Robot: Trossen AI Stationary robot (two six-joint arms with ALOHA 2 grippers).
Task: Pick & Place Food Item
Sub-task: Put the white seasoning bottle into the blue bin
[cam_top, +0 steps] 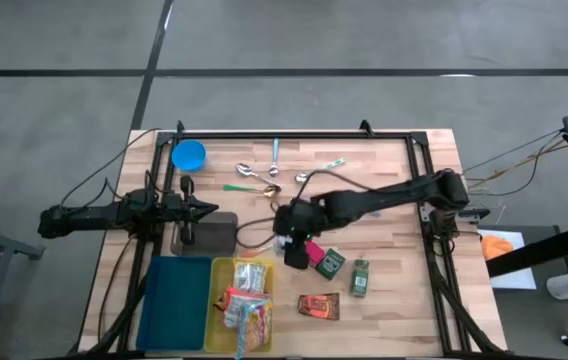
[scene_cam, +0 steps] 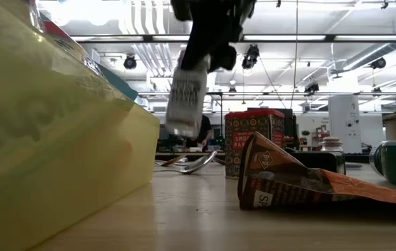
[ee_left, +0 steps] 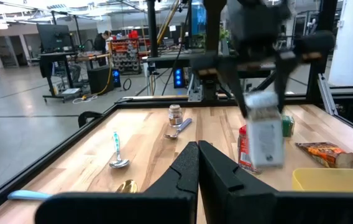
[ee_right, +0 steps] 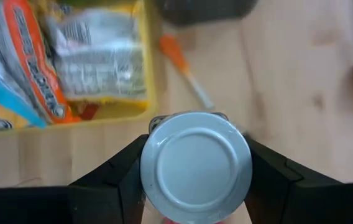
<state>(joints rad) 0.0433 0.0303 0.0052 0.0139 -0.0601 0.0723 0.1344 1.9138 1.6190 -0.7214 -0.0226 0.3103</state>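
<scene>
Wooden surface is sitting inside a black frame, open lab floor behind it.

Right gripper: jaws are standing about half open, clamped on either side of a small can, silver lid facing the wrist camera. Low view is showing the can hanging clear of the surface, tilted, nothing under it. Looks like a solid pinch, no slip visible.

Progress, my read: pick is done, carry is underway, place is still to come. High view is putting the held can near board centre, with the yellow bin lying at about 8 o'clock from it, near but not beneath. Bin is already holding several snack packets, so it is probably the drop target. Blue tray is sitting just beside the bin at its 9 o'clock.

Still loose on the surface: a red tin and a green tin just beside the gripper at 4 o'clock, another green can further out, a brown wrapper at 5 o'clock. Spoons and a blue bowl are lying toward 11 o'clock.

Left gripper: jaws are fully closed, holding nothing, parked at the 9 o'clock edge.
</scene>
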